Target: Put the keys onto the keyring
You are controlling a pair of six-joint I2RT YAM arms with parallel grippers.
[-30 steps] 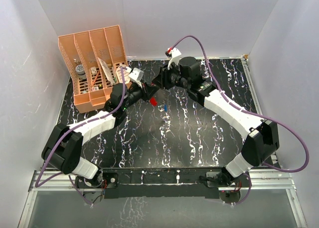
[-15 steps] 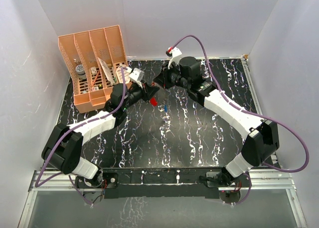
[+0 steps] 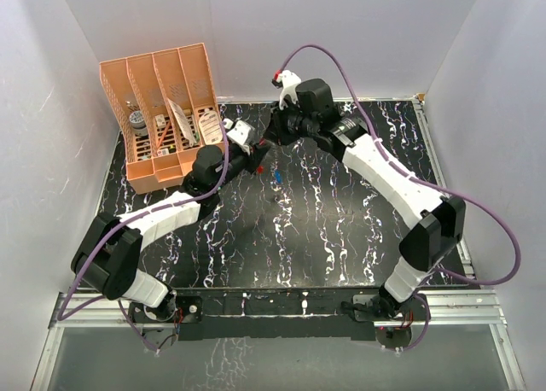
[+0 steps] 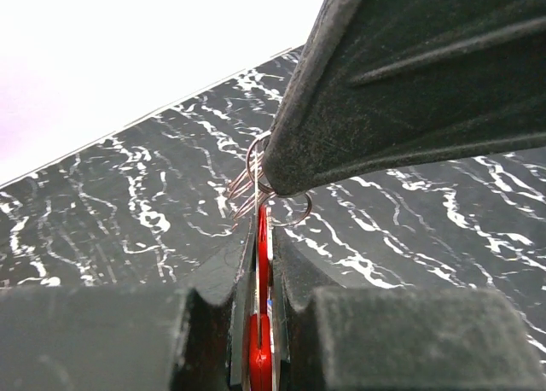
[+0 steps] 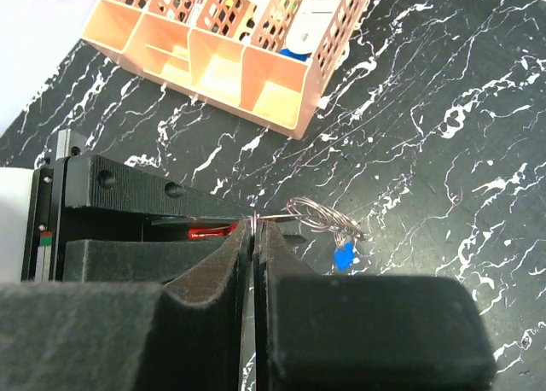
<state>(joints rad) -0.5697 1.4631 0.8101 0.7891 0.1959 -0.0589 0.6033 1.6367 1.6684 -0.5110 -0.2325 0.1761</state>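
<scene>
- Keyring (image 5: 320,213), a thin wire coil, is held off the surface (image 3: 324,237) toward 11 o'clock, between the two arms.
- The right gripper (image 5: 254,227) has its jaws shut, pinching the keyring wire.
- The left gripper (image 4: 263,248) has its jaws nearly shut on what looks like the red key (image 4: 258,361), edge-on, tip at the coil.
- The blue key (image 5: 343,257) dangles at the coil's 5 o'clock, seemingly already on.
- The step is probably threading the red key. Next calls for a steady pinch while the key's hole slides round the wire.
</scene>
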